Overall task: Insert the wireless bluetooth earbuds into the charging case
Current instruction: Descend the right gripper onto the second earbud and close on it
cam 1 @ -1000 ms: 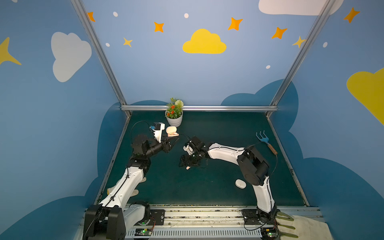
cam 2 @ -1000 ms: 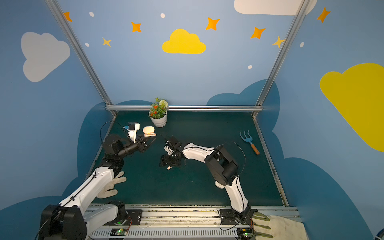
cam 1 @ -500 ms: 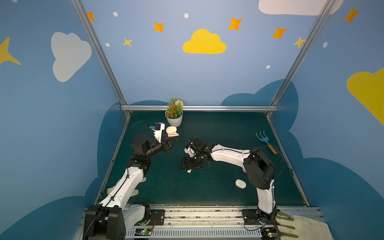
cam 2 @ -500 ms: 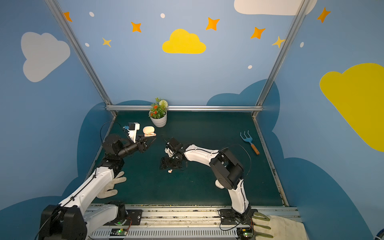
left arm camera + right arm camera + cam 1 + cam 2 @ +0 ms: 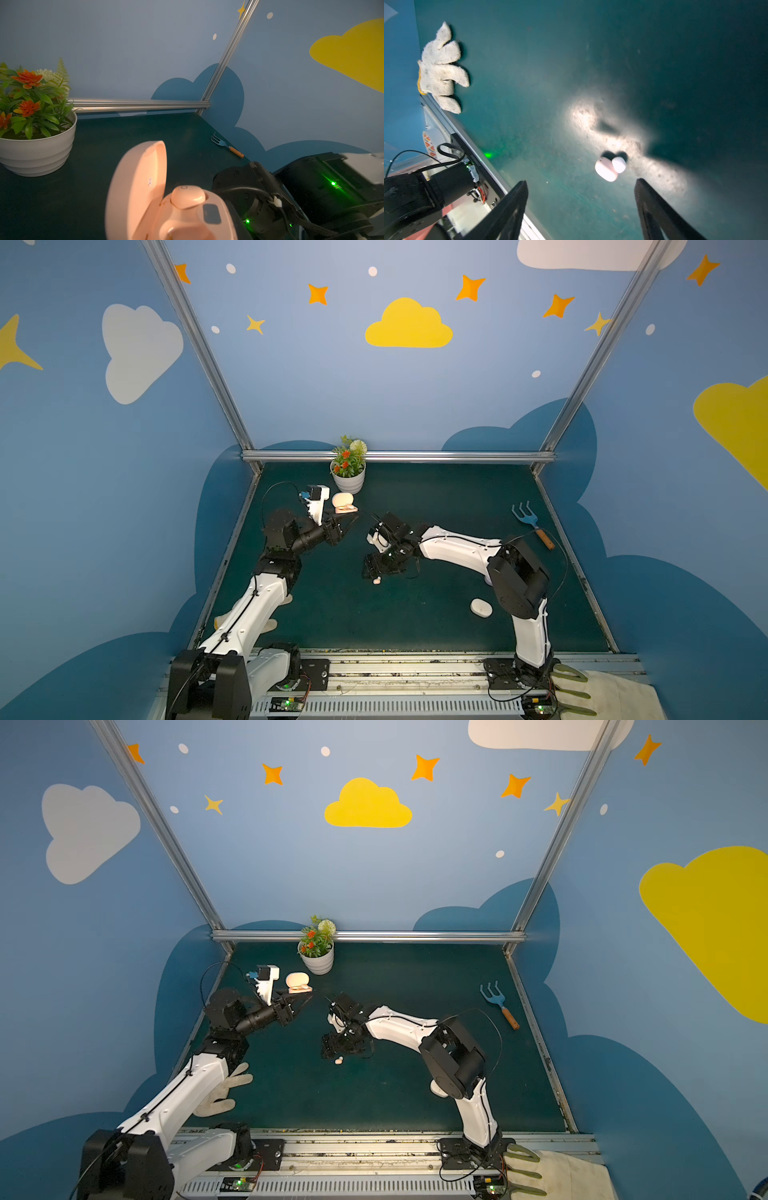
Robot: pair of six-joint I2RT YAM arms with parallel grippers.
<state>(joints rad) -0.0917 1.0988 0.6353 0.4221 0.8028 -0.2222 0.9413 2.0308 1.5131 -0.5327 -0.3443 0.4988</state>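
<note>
Desk: dark green surface carrying all that I work with.

Left arm and right arm: both reach toward the middle in both top views.

Potted plant: white pot with orange flowers, upright at the far edge of the desk.

Glove: knitted and whitish, lying flat on the desk beside my left arm.

Hand rake: blue tines and a wooden handle, lying near the desk's right edge, well apart from both arms.

Left pincer: near the plant. As far as I can read it from the top views, it is clamped on the base of the charging case. That case is pale pink, with its lid swung open and standing up.

Right pincer: pointing down at the desk near the middle, fingers wide apart, gripping nothing.

White case: oval and closed, on the desk beside my right arm.

Seated earbud: pale pink, resting in one socket of the open charging case.

Loose earbud: pale pink with a whitish tip, lying on the desk just ahead of the right pincer's fingertips, touching neither finger.
</note>
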